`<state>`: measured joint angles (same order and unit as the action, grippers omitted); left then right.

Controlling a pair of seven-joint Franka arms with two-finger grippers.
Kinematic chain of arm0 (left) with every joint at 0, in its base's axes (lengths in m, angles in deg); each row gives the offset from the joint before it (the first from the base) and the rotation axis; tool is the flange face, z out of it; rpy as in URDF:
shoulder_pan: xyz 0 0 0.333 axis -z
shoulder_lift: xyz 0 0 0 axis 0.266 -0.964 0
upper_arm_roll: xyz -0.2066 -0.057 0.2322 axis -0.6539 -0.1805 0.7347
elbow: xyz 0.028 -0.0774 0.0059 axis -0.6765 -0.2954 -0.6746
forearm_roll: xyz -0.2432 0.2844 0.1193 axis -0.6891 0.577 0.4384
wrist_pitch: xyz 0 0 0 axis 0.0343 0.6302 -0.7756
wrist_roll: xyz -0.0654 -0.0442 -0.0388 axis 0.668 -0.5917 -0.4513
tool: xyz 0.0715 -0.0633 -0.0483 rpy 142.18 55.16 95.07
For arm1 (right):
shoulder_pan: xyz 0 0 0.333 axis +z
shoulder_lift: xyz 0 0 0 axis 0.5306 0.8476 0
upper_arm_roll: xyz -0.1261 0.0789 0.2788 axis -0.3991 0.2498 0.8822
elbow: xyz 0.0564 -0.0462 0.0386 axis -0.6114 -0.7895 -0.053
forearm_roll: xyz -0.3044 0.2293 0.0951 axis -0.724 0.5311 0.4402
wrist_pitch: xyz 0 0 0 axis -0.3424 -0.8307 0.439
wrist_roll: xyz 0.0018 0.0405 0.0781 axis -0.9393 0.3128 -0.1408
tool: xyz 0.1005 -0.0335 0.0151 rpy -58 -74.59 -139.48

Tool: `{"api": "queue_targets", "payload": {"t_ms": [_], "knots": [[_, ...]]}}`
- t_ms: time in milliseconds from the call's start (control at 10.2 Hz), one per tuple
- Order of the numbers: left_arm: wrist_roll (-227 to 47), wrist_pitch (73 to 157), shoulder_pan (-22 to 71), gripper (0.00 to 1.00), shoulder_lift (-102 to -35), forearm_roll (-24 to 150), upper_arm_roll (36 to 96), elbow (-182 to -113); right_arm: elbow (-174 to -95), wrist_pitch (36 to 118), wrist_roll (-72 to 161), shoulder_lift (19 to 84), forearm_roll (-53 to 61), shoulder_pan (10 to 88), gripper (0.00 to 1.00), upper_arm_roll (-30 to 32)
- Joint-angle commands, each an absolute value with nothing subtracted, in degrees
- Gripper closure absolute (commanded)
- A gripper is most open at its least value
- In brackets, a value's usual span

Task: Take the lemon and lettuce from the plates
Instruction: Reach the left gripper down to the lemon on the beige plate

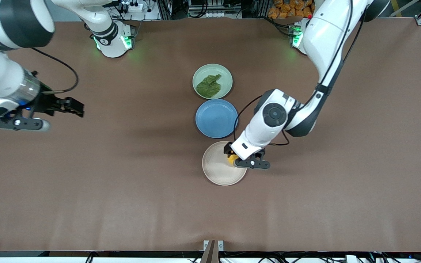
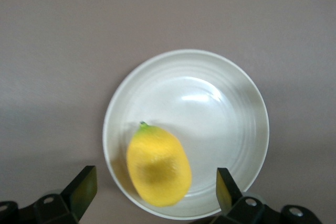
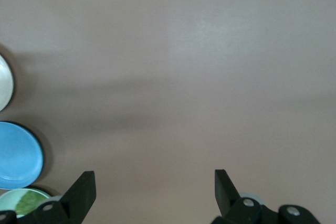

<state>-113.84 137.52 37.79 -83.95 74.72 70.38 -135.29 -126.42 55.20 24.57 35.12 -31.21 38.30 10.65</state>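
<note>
front view: the left gripper (image 1: 232, 157) hangs over the beige-white plate (image 1: 217, 170) at lower centre, the lemon (image 1: 231, 159) beneath it; the lettuce (image 1: 209, 86) lies on the pale green plate (image 1: 226, 74) above the blue plate (image 1: 216, 118). the right gripper (image 1: 72, 107) moves over the left part of the table.

left wrist view: the lemon (image 2: 158, 165) lies on the plate (image 2: 231, 103) between wide-spread fingers (image 2: 83, 188), touching neither.

right wrist view: fingers (image 3: 84, 190) spread wide over bare table (image 3: 184, 77).
</note>
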Motion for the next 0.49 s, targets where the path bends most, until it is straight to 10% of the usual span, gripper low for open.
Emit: {"api": "queue_targets", "payload": {"t_ms": [0, 392], "knots": [[-115.9, 140.89, 38.46, 0.0, -86.91, 76.1, 71.15, -134.17, -130.21, 57.27, 16.67, 32.92, -30.2, 43.01, 0.0, 10.51], [-116.95, 144.86, 38.54, 0.0, -89.47, 76.02, 71.15, -134.09, -131.0, 60.34, 7.95, 34.5, -30.2, 51.98, 0.0, 10.51]]}}
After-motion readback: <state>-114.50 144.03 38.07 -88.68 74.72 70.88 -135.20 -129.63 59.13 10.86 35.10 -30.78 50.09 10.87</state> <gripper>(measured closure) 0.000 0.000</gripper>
